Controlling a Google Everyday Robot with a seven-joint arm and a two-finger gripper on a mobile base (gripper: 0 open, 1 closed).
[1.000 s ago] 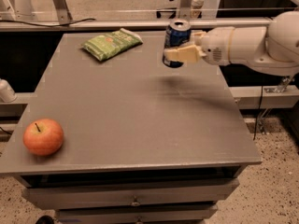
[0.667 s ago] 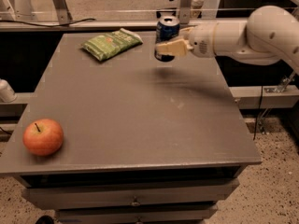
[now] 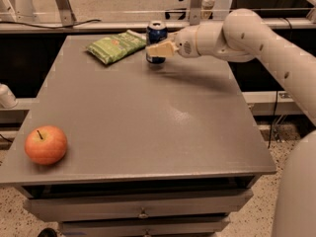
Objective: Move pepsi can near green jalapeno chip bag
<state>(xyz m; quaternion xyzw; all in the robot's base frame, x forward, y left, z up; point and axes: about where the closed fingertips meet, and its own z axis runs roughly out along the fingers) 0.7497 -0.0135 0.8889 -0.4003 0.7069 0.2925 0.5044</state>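
Note:
The pepsi can (image 3: 156, 34) is dark blue with a silver top. It stands upright near the table's far edge, just right of the green jalapeno chip bag (image 3: 116, 46), a flat light green bag lying at the back of the table. My gripper (image 3: 157, 50) reaches in from the right on a white arm and is shut on the can, its tan fingers (image 3: 160, 50) across the can's lower half. The can's bottom is at or just above the tabletop; I cannot tell which.
A red-orange apple (image 3: 46, 144) sits at the front left of the grey table (image 3: 148, 127). My white arm (image 3: 247, 38) spans the back right corner. Drawers lie below the front edge. Metal rails and frame legs stand behind the table.
My gripper has carried the can left and toward the back of the table, closer to the chip bag, and lower.

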